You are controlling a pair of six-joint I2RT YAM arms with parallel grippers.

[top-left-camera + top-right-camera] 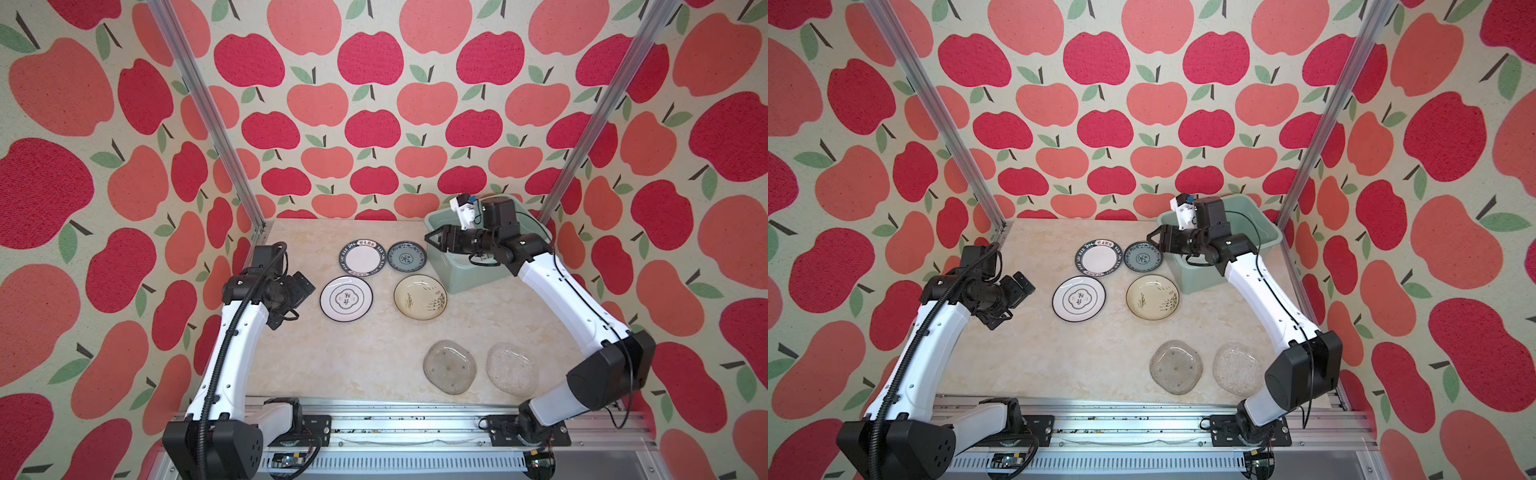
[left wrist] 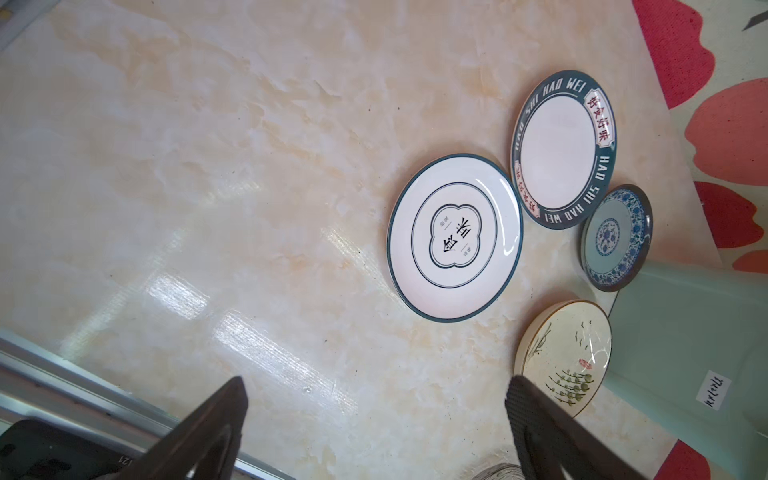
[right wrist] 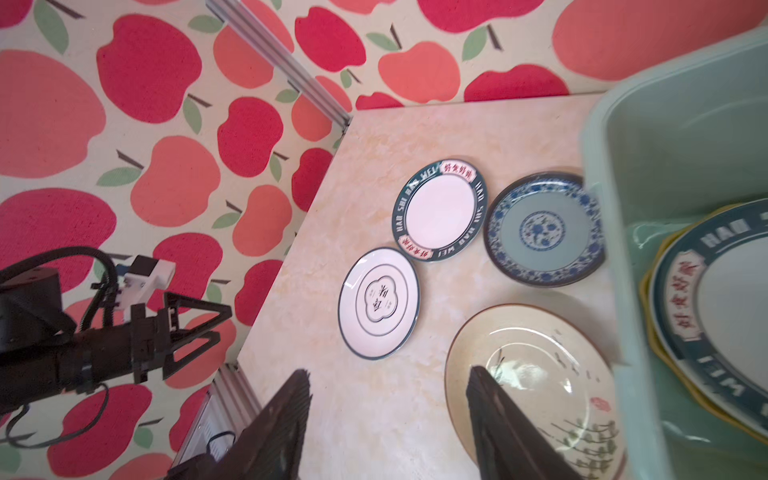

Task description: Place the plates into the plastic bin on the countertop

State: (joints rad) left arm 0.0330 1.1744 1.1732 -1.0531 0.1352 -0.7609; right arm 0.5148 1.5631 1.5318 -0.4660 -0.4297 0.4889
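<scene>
Right gripper [image 1: 433, 240] hovers over the rim of the plastic bin [image 1: 465, 276], jaws apart, empty, likely free for another pick. Six plates [image 1: 346, 298] lie on the countertop [image 1: 332, 365], others stacked inside the bin. Left gripper [image 2: 374, 384] gapes wide, holding nothing.

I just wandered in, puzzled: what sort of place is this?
Likely a staged robot test booth, not a real kitchen: apple-print walls, aluminium rails, and a robot's left arm and right arm mounted at a marble-look countertop.

Six plates [image 1: 346, 299] lie flat on the countertop [image 1: 332, 365], more stacked inside the bin [image 1: 465, 272].
</scene>
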